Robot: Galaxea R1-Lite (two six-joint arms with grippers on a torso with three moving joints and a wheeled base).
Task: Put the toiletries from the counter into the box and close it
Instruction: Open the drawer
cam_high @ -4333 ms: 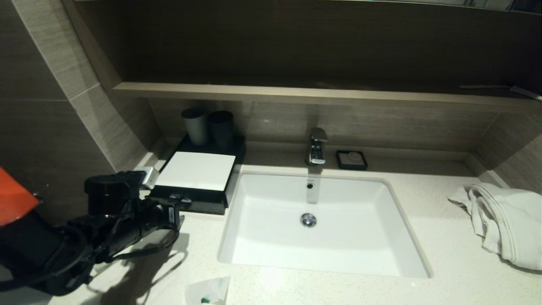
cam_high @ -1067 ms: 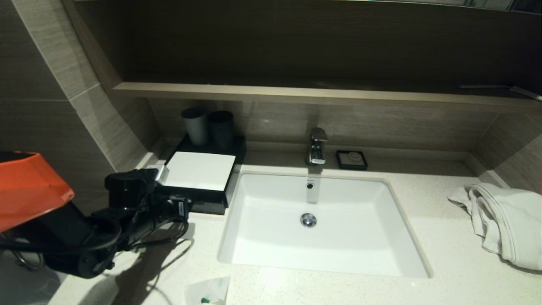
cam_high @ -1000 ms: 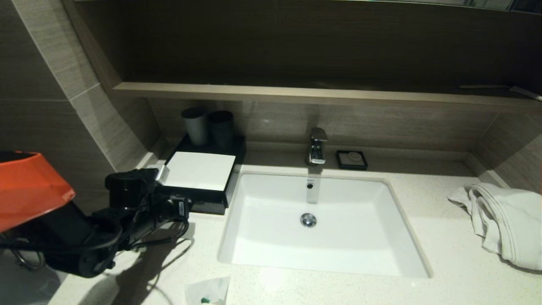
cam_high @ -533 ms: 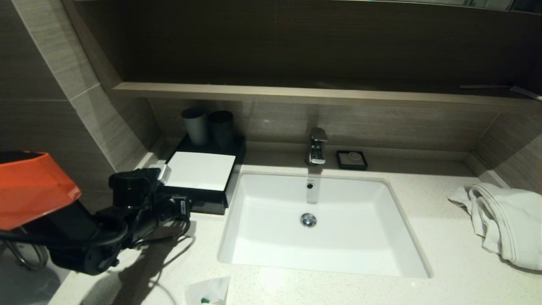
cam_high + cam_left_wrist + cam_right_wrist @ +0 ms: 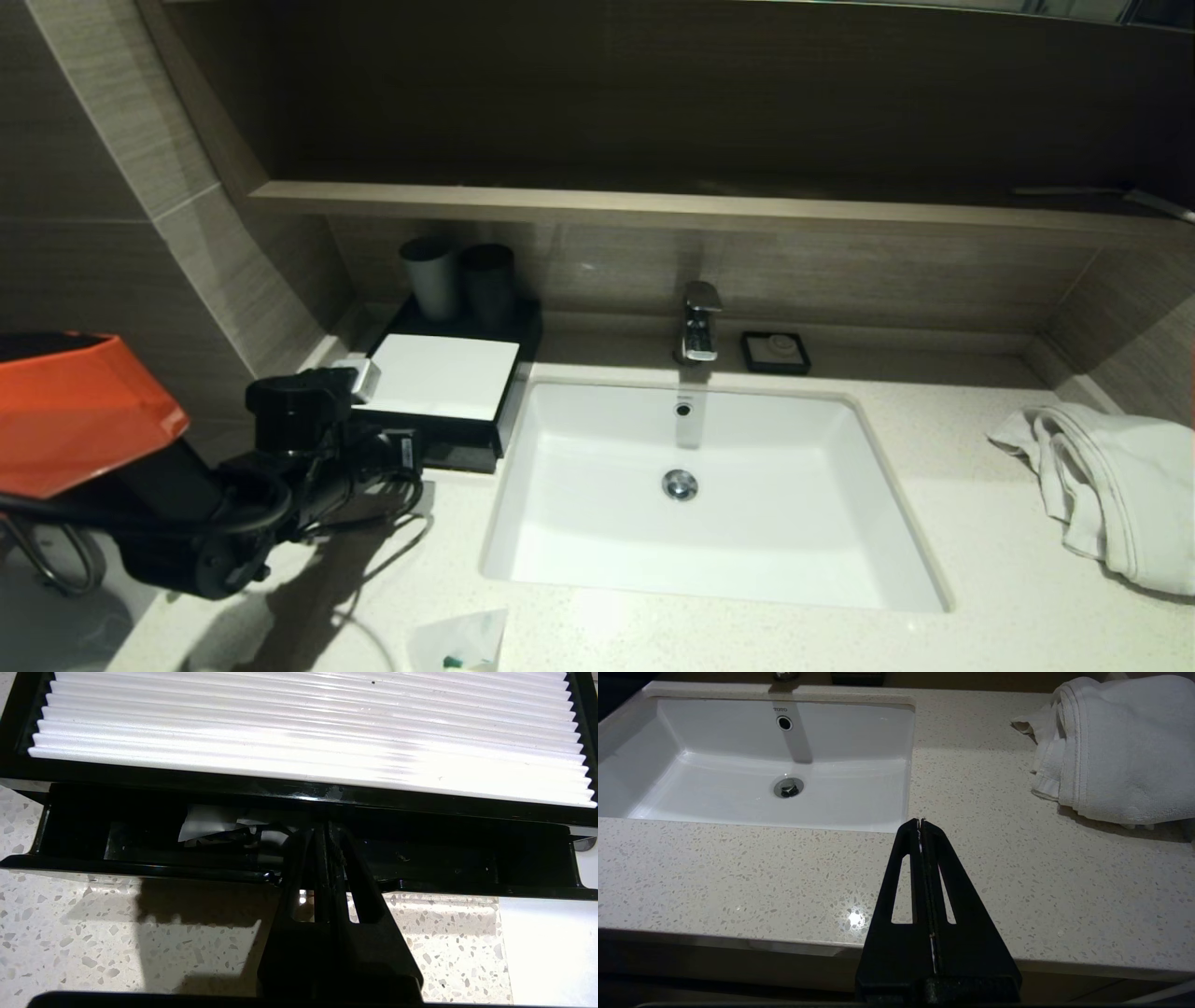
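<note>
The black box (image 5: 439, 375) with a white top panel stands on the counter (image 5: 990, 569) left of the sink. In the left wrist view its drawer (image 5: 467, 865) is partly pulled out, with a translucent sachet (image 5: 210, 823) lying inside. My left gripper (image 5: 324, 830) is shut, its tips over the drawer's front edge at the middle; it also shows in the head view (image 5: 409, 455). Another sachet (image 5: 459, 642) with green items lies on the counter at the front edge. My right gripper (image 5: 920, 821) is shut and empty above the counter's front, right of the sink.
The white sink (image 5: 728, 560) fills the counter's middle, with a faucet (image 5: 698, 322) and a black soap dish (image 5: 775, 352) behind it. Two grey cups (image 5: 431, 275) stand behind the box. A white towel (image 5: 1120, 495) lies at the right. A wooden shelf (image 5: 653, 205) overhangs.
My left arm has moved forward and to the right, closer to the box's front. The sachet at the counter's front edge has not moved.
</note>
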